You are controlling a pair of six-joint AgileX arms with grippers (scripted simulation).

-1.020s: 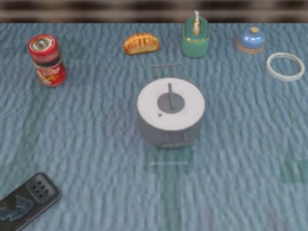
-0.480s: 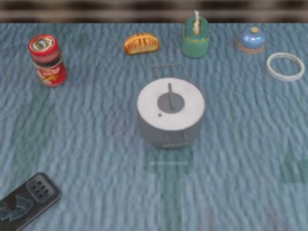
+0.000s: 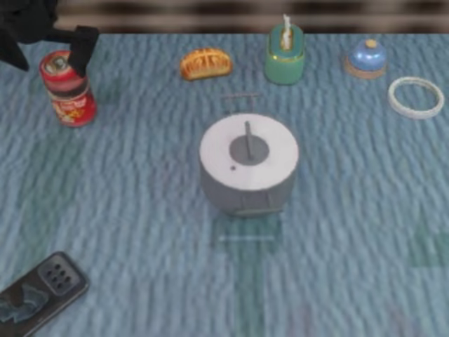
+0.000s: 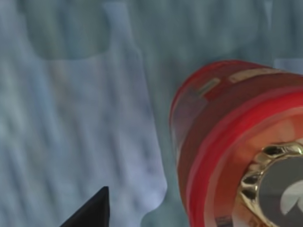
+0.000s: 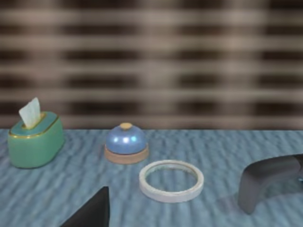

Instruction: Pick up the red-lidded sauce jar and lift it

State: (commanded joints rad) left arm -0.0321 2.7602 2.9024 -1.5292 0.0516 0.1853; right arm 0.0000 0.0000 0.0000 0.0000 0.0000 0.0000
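While the left gripper (image 3: 50, 49) hangs spread wide astride the red-lidded sauce jar (image 3: 68, 89), upright at the top view's upper left, the jar looks rigid, smooth and probably slippery, best squeezed across the dark band beneath its lid.

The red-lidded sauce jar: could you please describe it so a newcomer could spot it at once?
Start at the big white-topped grey cylinder mid-table, then go to the far left corner. There the red-lidded sauce jar stands upright under the left gripper. It is the table's only red item, with a round emblem on its lid.
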